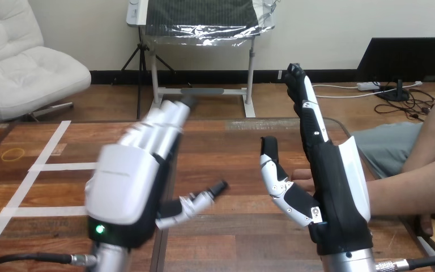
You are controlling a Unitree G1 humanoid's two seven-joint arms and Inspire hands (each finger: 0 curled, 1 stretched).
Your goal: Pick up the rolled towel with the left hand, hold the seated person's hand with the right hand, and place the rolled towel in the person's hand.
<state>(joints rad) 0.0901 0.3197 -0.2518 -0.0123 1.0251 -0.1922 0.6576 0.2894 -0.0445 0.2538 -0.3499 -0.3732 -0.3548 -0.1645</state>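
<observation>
Rolled towel first: neither robot hand has it, and I cannot tell where it lies, so by my reading the pick-up is yet to be done, and with it the placing.

In the head view, the left hand point(127, 187) is raised over the bench point(226, 147) at about 8 o'clock. Its white back faces the camera, its fingers are straight and point toward 1 o'clock, and its thumb sticks out toward 3 o'clock. It is released and carries nothing.

The right hand point(331, 181) stands upright at about 4 o'clock, edge-on. Its straight fingers point to 12 o'clock and its thumb point(276, 173) is spread toward 10 o'clock. It too is released.

The person's forearm point(413, 187) comes in from 3 o'clock and passes behind this hand. The tips of the person's hand point(302, 173) peek out at 9 o'clock of the palm, just beside the thumb. Nothing is curled round them, so I judge the holding step to be approached but not made. Whether palm and person's hand touch, I cannot tell.
</observation>
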